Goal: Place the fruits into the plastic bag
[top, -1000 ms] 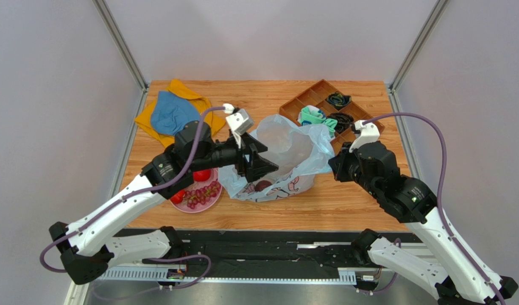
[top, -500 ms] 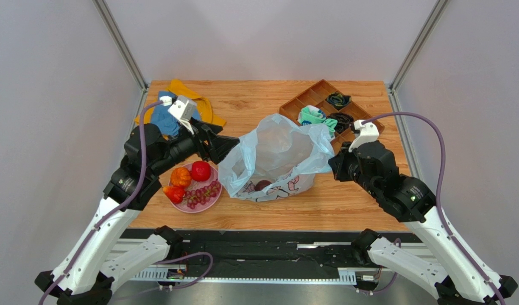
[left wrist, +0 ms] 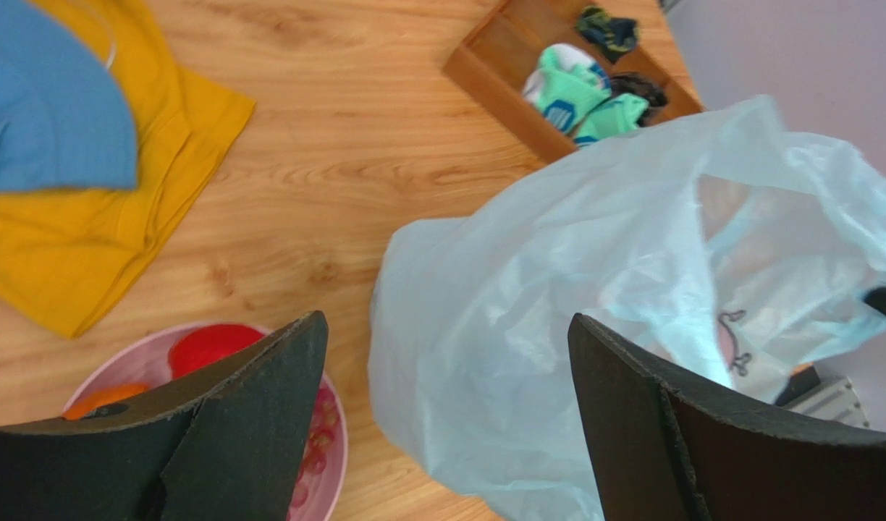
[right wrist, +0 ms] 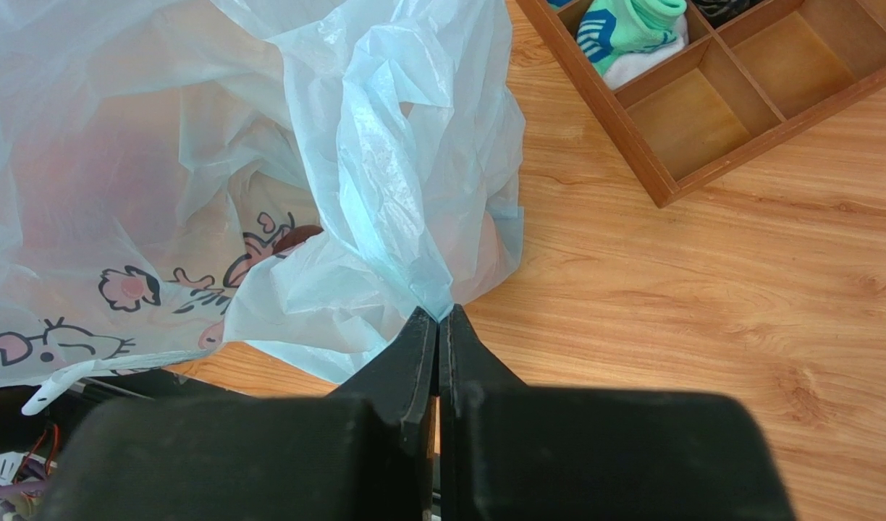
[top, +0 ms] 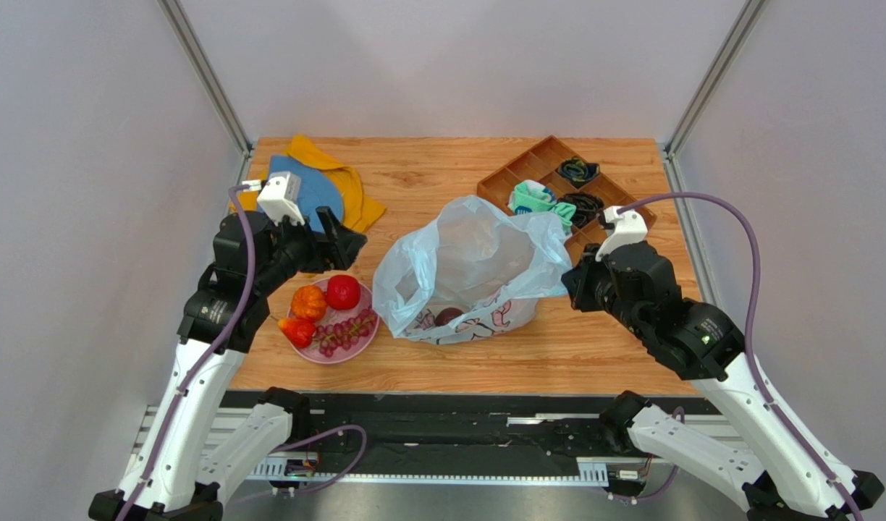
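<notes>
Between plate [top: 339, 357] and tray [top: 524, 168], plastic bag [top: 469, 261] is pinched by right tool [right wrist: 439, 315]; left tool [left wrist: 447, 326] gapes.

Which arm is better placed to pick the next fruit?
Left. The left gripper hangs open near the plate of fruits; the right gripper is shut on the bag edge, far from them.

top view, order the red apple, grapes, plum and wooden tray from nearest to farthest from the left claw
From the left claw:
1. red apple, on the pink plate
2. grapes, plate's near edge
3. plum, inside the plastic bag, centre
4. wooden tray, far right
</notes>
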Controlling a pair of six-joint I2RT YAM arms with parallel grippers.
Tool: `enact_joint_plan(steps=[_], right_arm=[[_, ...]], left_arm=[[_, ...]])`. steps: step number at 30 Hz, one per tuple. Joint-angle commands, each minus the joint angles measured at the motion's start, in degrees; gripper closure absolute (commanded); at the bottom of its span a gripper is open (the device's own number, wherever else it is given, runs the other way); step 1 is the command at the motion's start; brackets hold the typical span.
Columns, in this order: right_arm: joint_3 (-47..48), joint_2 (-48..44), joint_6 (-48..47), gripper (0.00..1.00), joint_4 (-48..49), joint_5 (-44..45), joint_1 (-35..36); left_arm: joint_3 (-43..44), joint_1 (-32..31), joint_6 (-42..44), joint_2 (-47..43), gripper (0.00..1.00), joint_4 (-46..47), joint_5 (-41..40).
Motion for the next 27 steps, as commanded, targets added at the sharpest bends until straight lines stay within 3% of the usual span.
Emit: enact_joint_plan(steps=[1, 5, 11, 15, 21, 27], right_arm=[[1.2, -0.8, 0.2, 1.00, -0.4, 0.8, -0.1], [0.8, -1.3, 0.3, 1.00, -0.4, 0.4, 0.0], [0.2, -2.1, 0.3, 1.00, 0.3, 0.0, -0.1], [-0.5, -2.3, -0.1, 1.00, 0.9, -0.3, -0.1], [-0.8, -2.6, -0.7, 1.00, 2.0, -1.0, -0.1], [-0.8, -2.4, -1.6, 1.00, 2.6, -1.0, -0.1]], left_arm=[[-3.5, 4.7, -2.7, -2.4, 0.08, -5.3, -4.0], [-8.1, 7.5, -3.2, -4.6, 0.01, -7.3, -11.1], [-11.7, 12.0, -2.9, -5.4, 0.01, -9.3, -14.8], [-13.9, 20.6, -5.0, -5.5, 0.01, -10.9, -12.9], [-16.7, 28.3, -9.8, -4.5, 0.01, -14.7, -11.2], [-16.6, 29.0, -15.7, -4.7, 0.01, -19.1, -18.7]])
